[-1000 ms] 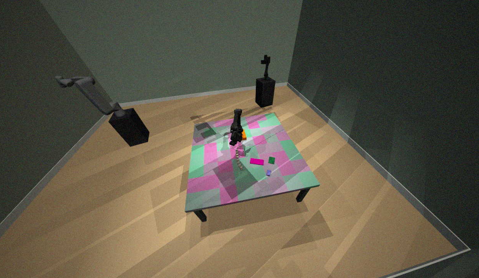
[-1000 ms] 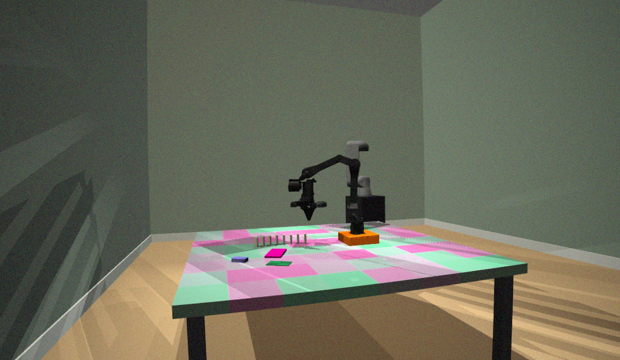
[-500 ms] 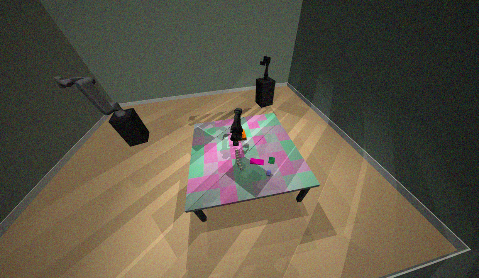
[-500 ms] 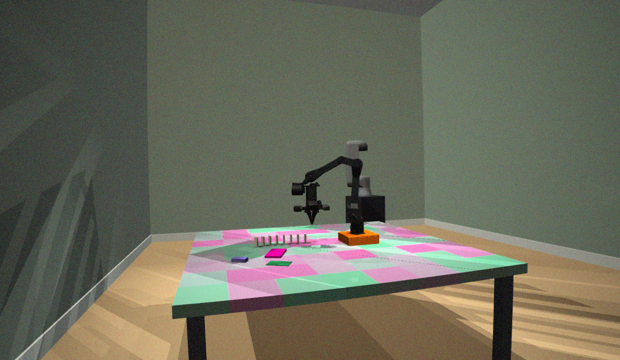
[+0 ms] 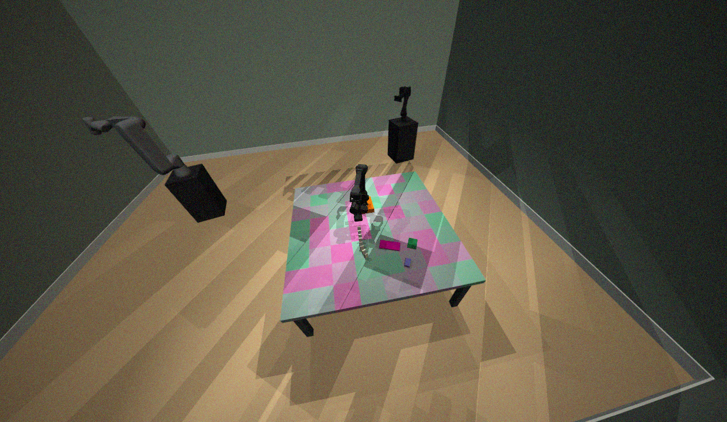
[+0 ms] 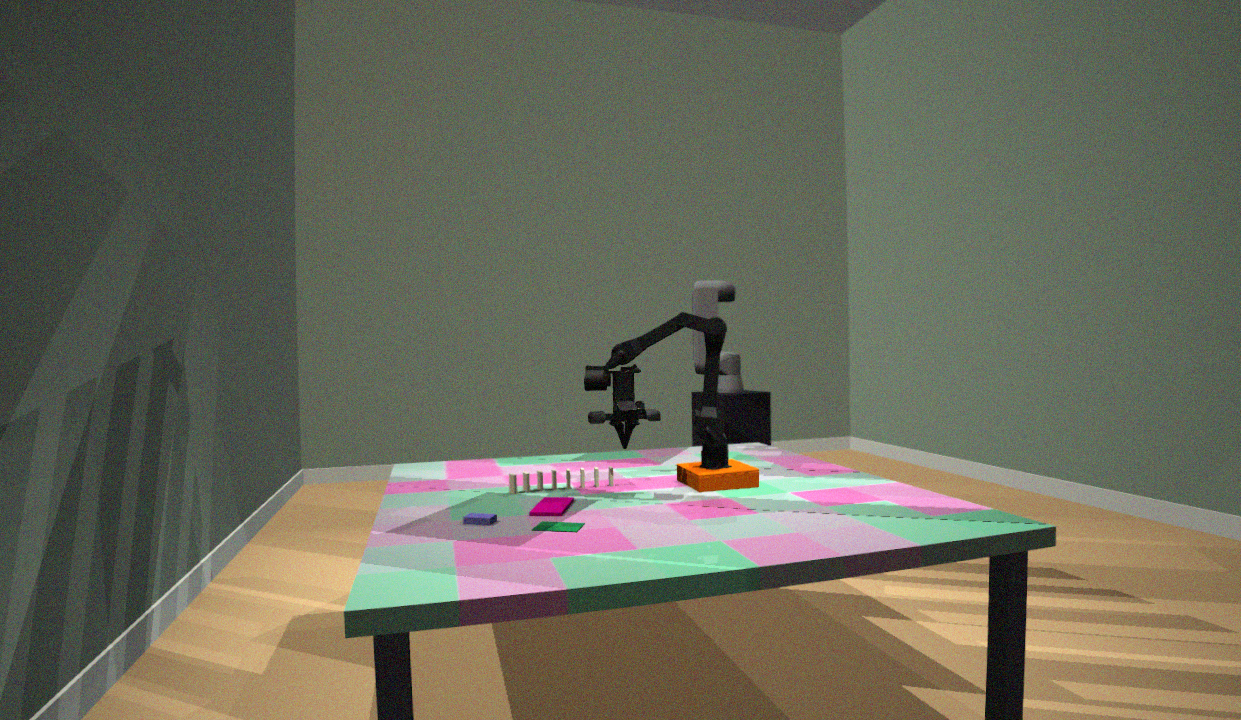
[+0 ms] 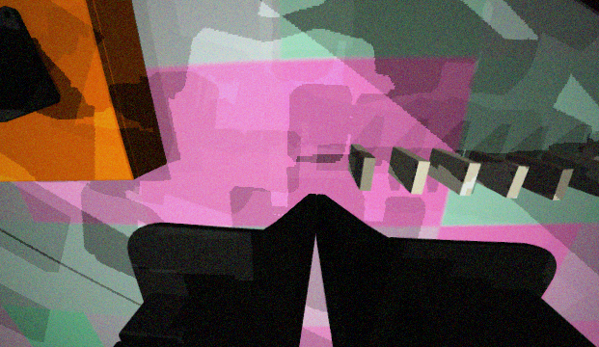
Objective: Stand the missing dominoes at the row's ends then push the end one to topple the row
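Observation:
A slightly curved row of several cream dominoes stands upright on the patchwork table [image 5: 308, 306] [image 6: 803, 546]. The end domino nearest the arm's base [image 5: 359, 228] [image 6: 611, 476] [image 7: 367, 174] is upright, with similar gaps along the row. The domino at the other end [image 5: 365, 256] [image 6: 512, 483] also stands. No loose domino shows. My black gripper [image 5: 358, 218] [image 6: 625, 446] [image 7: 317, 195] is shut with its tips together and nothing between them. It hangs above the table, higher than the dominoes, near the base end of the row. The row's far part is cut off in the wrist view.
The arm's orange base block [image 5: 371, 204] [image 6: 718, 475] [image 7: 106, 164] sits behind the row. Beside the row lie a flat magenta block [image 5: 389, 245] [image 6: 551, 506], a green piece [image 5: 412, 242] [image 6: 558, 527] and a small blue block [image 5: 407, 262] [image 6: 480, 518]. Two other arms stand on pedestals off the table.

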